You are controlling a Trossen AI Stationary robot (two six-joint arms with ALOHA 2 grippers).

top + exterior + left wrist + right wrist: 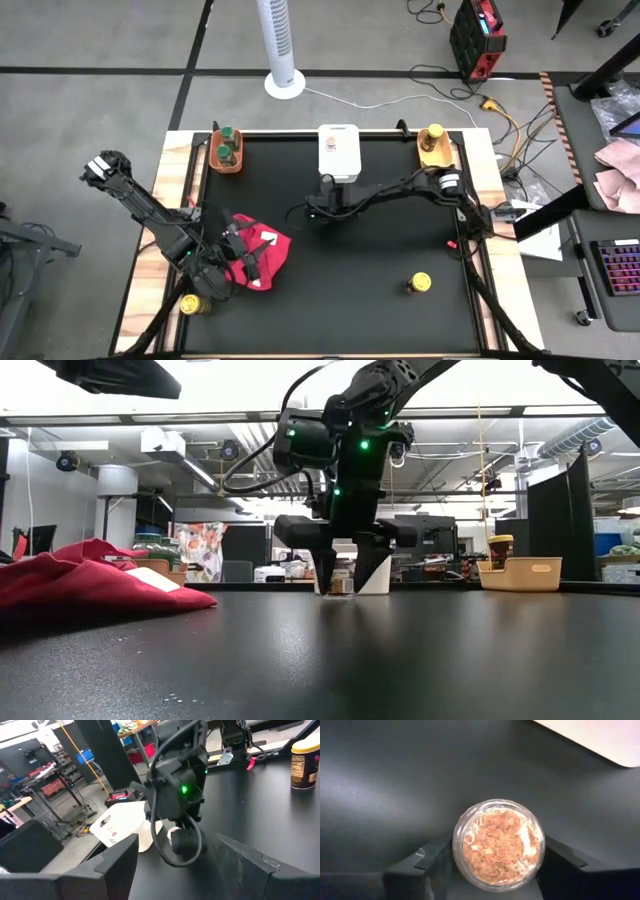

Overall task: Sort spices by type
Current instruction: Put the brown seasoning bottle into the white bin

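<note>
Spice jars sit scattered over the black counter (380, 300). Nearest the front edge, a yellow-lidded jar (419, 284) stands alone on the right, and another yellow-lidded jar (190, 304) sits at the front left corner beside the left arm. The left end effector (172, 865) hovers over the red cloth (262, 255), its fingers spread apart and holding nothing.

Near the counter's middle, the right end effector (495, 865) points straight down over a small clear jar of orange-brown flakes (498, 844), one finger on each side of the glass; whether the fingers actually press on it cannot be told. That jar stands on the counter just in front of the white bin (339, 150).

Along the far edge, the orange bin (226, 160) holds green-lidded jars (226, 150), and the yellow bin (436, 152) holds a yellow-lidded jar (435, 133).
</note>
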